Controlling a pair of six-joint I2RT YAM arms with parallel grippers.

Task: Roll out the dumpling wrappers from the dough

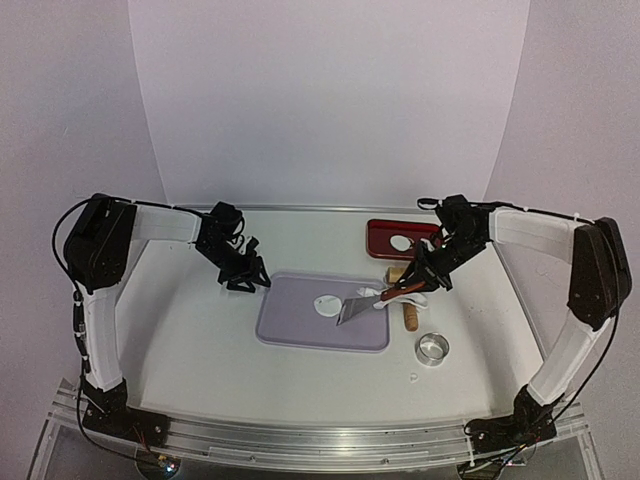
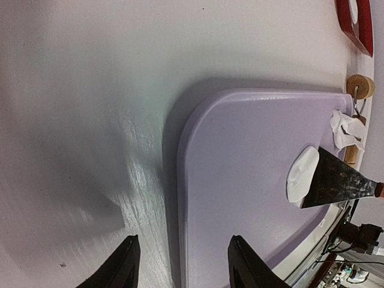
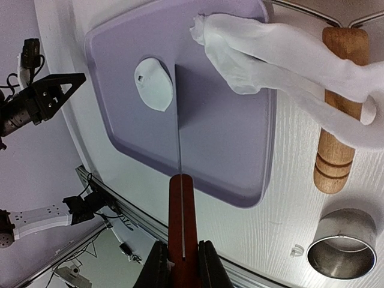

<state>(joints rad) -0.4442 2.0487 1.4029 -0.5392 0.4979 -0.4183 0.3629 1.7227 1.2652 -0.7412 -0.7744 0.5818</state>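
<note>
Dumpling wrapper (image 1: 327, 304) and scraper (image 1: 354, 311) meeting at mid-bench.
The left claw (image 2: 183, 267) hangs wide open and empty over the purple board's (image 1: 295, 325) left edge; the wrapper lies on the board, touching the scraper blade, whose red-brown handle the right claw (image 3: 183, 267) clamps; ragged dough (image 3: 264, 48) drapes across the wooden roller (image 3: 333, 153), toward the right edge.

Soft, even overhead light fills the top view, tinting the pale backdrop lavender and leaving only faint shadows. From the left wrist, glare streaks the white table (image 2: 144, 180) beside a broad grey shadow, and the wrapper (image 2: 302, 174) burns to a nearly featureless white. From the right wrist, the scraper (image 3: 181, 204) throws a dark shadow across the purple board (image 3: 228, 150). The metal ring (image 3: 342, 245) glints, and straight edges bow toward the corners.
</note>
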